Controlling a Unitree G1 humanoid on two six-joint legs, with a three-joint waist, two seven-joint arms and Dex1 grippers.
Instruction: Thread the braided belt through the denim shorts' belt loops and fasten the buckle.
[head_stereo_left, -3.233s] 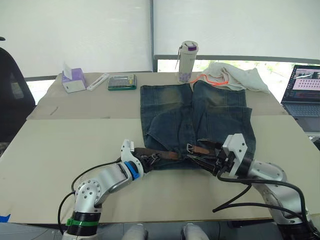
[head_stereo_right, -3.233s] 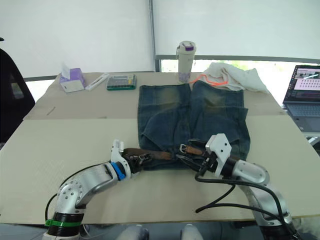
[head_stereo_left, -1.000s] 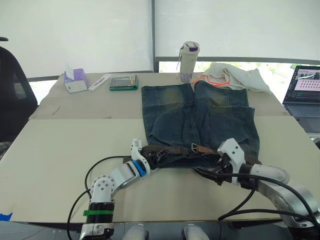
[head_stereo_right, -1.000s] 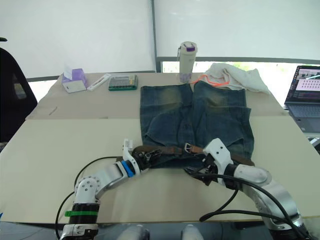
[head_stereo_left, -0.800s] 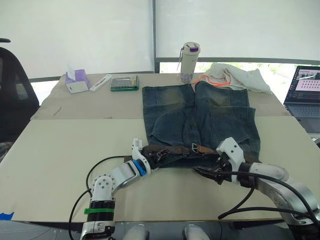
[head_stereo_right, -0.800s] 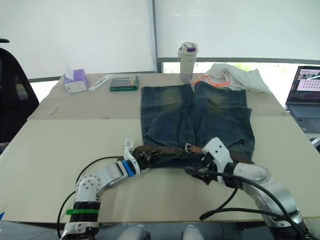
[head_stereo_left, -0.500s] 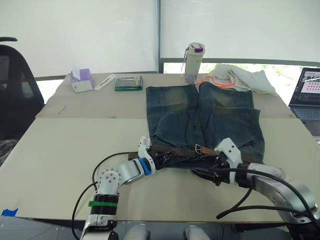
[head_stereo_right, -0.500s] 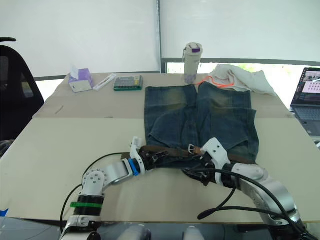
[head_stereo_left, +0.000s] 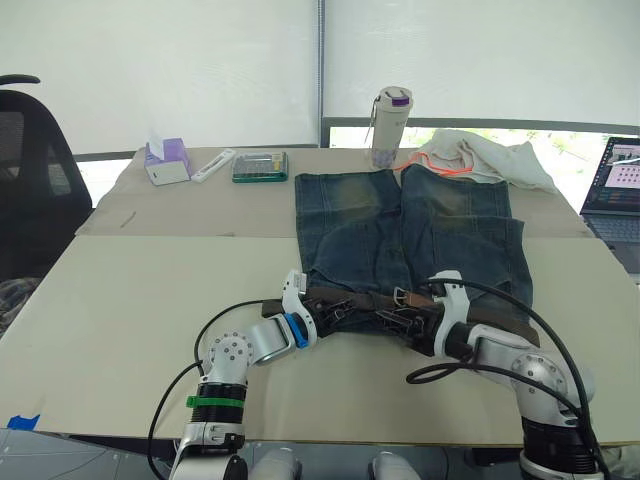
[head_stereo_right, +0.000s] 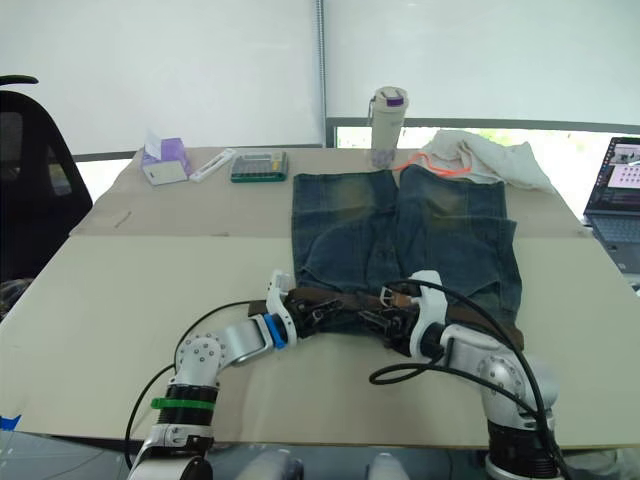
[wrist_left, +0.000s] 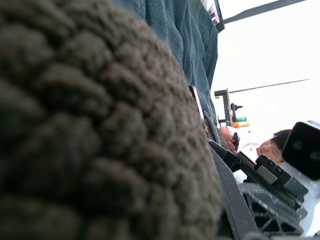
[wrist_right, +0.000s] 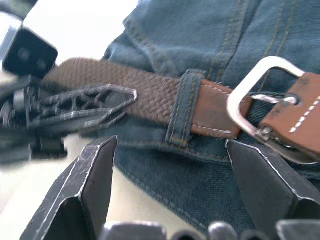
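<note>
The denim shorts (head_stereo_left: 410, 235) are laid flat on the desk (head_stereo_left: 130, 300), waistband nearest the robot and legs reaching toward the bottle (head_stereo_left: 388, 126) at the far edge. The braided belt (wrist_right: 145, 95) is seen lying along the waistband, passed under one of the belt loops (wrist_right: 182, 112). Just beside that loop, the belt's smooth brown tip lies under the edge of the buckle (wrist_right: 260, 105), which rests on the denim.

The right gripper (wrist_right: 170, 200) is held at the waistband just in front of the buckle, its fingers spread wide with nothing between them. The left gripper (head_stereo_right: 322, 312) is placed at the waistband's other end, against the belt; its fingers are closed.

Beyond the shorts, a white cloth (head_stereo_left: 480, 158) with an orange cord is seen beside the bottle.
</note>
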